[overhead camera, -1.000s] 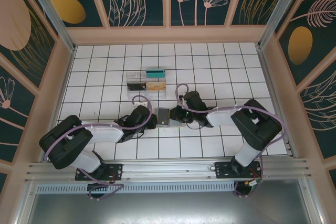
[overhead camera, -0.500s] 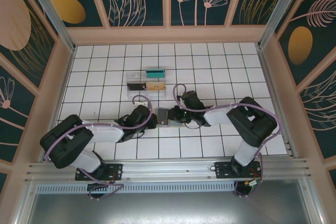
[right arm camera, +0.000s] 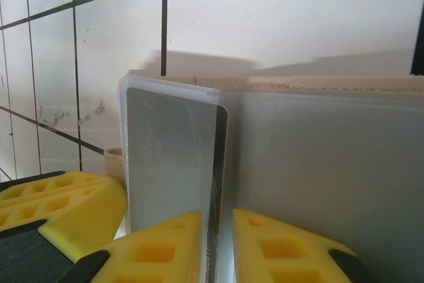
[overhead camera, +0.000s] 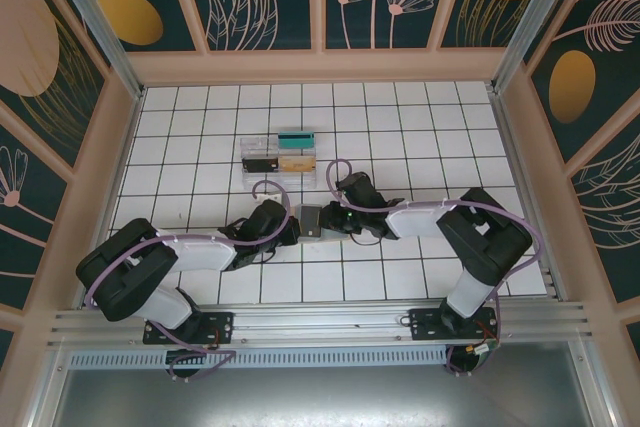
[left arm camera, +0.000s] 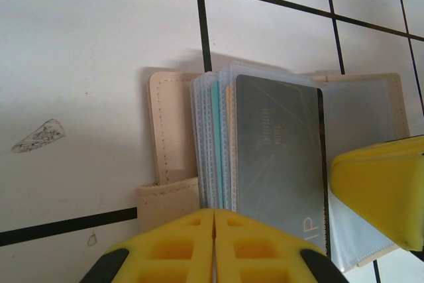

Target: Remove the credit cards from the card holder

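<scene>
Near middle of table [overhead camera: 200,107]: pinching shut at tan edge of card holder [left arm camera: 169,130] with left gripper [left arm camera: 213,220] — clamping sleeved grey card [left arm camera: 278,137] in right gripper [right arm camera: 217,220], gap narrow.

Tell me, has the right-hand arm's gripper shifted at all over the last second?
Yes, slightly. Judged against the tile grid in the top view, the right gripper and its wrist have crept left, toward the card holder.
</scene>
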`<state>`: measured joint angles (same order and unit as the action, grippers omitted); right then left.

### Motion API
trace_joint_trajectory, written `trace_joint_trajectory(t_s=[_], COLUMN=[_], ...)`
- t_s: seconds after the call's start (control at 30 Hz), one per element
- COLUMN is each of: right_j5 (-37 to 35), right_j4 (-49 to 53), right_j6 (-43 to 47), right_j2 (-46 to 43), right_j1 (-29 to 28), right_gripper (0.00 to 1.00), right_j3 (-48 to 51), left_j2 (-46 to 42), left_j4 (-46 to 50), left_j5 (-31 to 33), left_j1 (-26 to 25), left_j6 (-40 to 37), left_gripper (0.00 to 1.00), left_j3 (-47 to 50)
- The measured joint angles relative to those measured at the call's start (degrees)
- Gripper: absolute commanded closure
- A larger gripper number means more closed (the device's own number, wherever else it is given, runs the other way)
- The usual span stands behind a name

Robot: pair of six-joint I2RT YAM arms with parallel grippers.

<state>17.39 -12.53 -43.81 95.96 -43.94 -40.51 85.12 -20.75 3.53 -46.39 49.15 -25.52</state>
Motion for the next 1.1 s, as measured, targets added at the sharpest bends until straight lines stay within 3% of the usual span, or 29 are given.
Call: trace_joint_trajectory(t_s=[0.33,0.43,0.53,0.8,1.1], right_j5=[2.4,2.9,3.1,3.5,4.3], right_j4=[-1.6,-1.9,-1.9,-2.7,-4.0], right_j6=[0.0,0.0,0.0,-0.1,-0.2], right_j2=[1.5,1.9,2.0,1.8,-0.1], right_j1=[0.0,0.0,0.2,0.8,2.4], right_gripper=[0.81,0.87,0.88,0.98,0.99], right_j3=[0.0,-0.2,-0.2,0.2,2.4], left_j2=[0.0,0.1,0.1,0.5,1.0], left_j4=[0.0,0.0,0.0,0.9,1.5], left_j5=[-0.1,-0.2,-0.2,0.2,0.5], left_j1=[0.0,0.0,0.0,0.0,0.0], left_j6=[0.1,0.2,0.4,0.6,1.0], left_gripper=[0.93,0.94,1.0,1.0,1.0], left_j3=[0.0,-0.1,-0.1,-0.8,-1.5])
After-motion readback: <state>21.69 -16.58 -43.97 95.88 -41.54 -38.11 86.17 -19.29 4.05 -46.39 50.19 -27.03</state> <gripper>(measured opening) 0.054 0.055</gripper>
